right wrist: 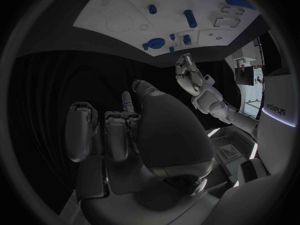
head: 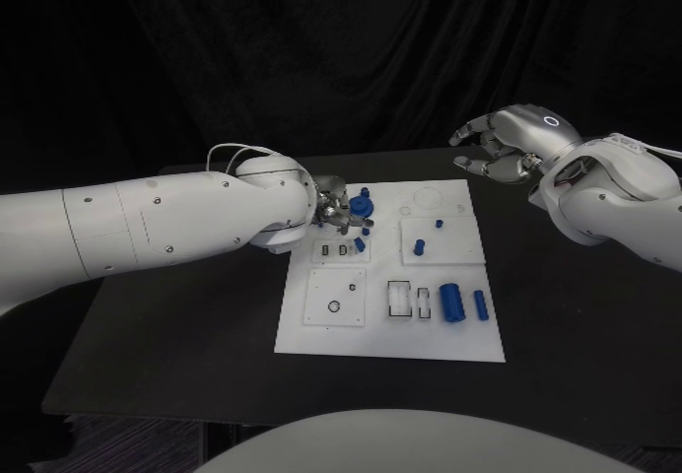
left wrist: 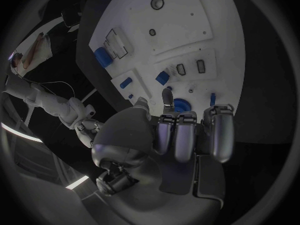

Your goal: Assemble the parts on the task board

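Matt board, glossy arms

The task board (head: 447, 340) looked matt white plastic; the blue parts (head: 452, 303) smooth plastic; the table (head: 170, 345) dull black.

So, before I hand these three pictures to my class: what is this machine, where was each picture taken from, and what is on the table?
It is a two-armed robot at a black table. One picture looks down from its head; the round ones come from cameras at each wrist. On the table lies a white task board with small blue parts, such as a cylinder. The left hand is at the board's far left corner, fingertips at a round blue part; whether it grips it is unclear. The right hand hovers beyond the board, fingers curled, holding nothing.
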